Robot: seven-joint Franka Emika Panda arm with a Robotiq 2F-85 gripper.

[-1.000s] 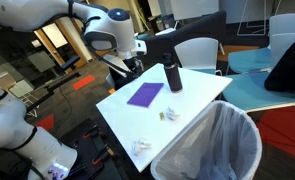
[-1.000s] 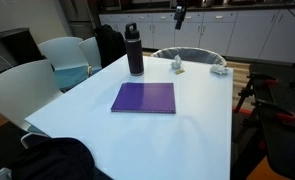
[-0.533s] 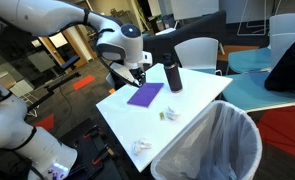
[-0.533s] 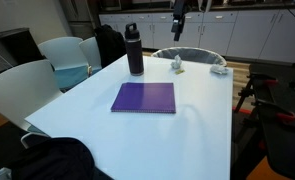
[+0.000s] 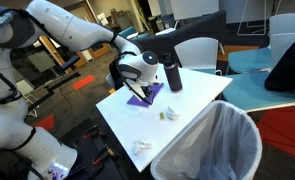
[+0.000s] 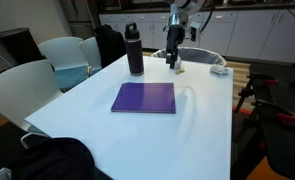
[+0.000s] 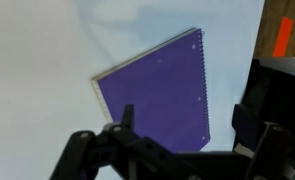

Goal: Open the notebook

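Notebook [image 6: 144,97]: your purple book lies closed and flat on the white table [image 6: 202,130].
Gripper [image 6: 174,63]: your jaws are spread wide, empty, hovering clear of the cover.

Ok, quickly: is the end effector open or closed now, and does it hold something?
The end effector: open, holding nothing; the notebook lies closed, not touched.

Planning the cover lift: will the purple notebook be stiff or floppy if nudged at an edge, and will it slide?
The notebook lies thin and flat, so its cover probably flexes rather than lifts stiffly. On the smooth white table it likely slides when pushed. Its spiral binding should hinge the cover.
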